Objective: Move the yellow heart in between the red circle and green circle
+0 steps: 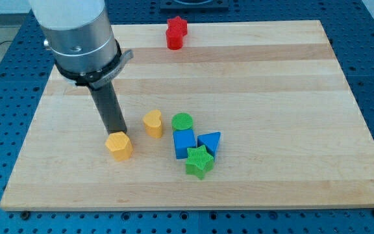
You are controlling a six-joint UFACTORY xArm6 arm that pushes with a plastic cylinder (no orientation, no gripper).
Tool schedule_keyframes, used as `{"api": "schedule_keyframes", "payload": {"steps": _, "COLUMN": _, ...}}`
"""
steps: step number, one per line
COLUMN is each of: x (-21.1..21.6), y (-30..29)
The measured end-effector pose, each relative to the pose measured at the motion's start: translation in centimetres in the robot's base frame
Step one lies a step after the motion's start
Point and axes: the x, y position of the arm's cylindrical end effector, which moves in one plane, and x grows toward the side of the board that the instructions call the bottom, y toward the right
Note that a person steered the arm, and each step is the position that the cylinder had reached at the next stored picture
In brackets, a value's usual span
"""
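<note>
- Rod tip (117,132) down on the wooden board (291,97), touching the top edge of the yellow hexagon (119,145), at about nine o'clock from the yellow heart (152,123); probably placed there to come round for a push.
- No fingers on this rod, so nothing clenched or released.
- Yellow heart near board centre, just beside the green circle (182,121), at its nine o'clock.
- Red circle visible, just in front of a red star (176,32), at twelve o'clock, well apart.
- Blue cube (184,143), blue triangle (209,142) and green star (199,161) clustered below the green circle.
- No containers present.
</note>
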Motion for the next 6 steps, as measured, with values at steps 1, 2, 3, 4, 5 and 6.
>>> {"api": "schedule_keyframes", "payload": {"steps": 1, "x": 1.1, "y": 1.1}}
{"api": "schedule_keyframes", "payload": {"steps": 2, "x": 1.7, "y": 3.1}}
{"api": "schedule_keyframes", "payload": {"steps": 3, "x": -0.1, "y": 6.0}}
{"api": "schedule_keyframes", "payload": {"steps": 4, "x": -4.8, "y": 8.0}}
{"api": "schedule_keyframes", "payload": {"steps": 5, "x": -7.9, "y": 8.7}}
{"api": "schedule_keyframes", "payload": {"steps": 6, "x": -7.4, "y": 4.2}}
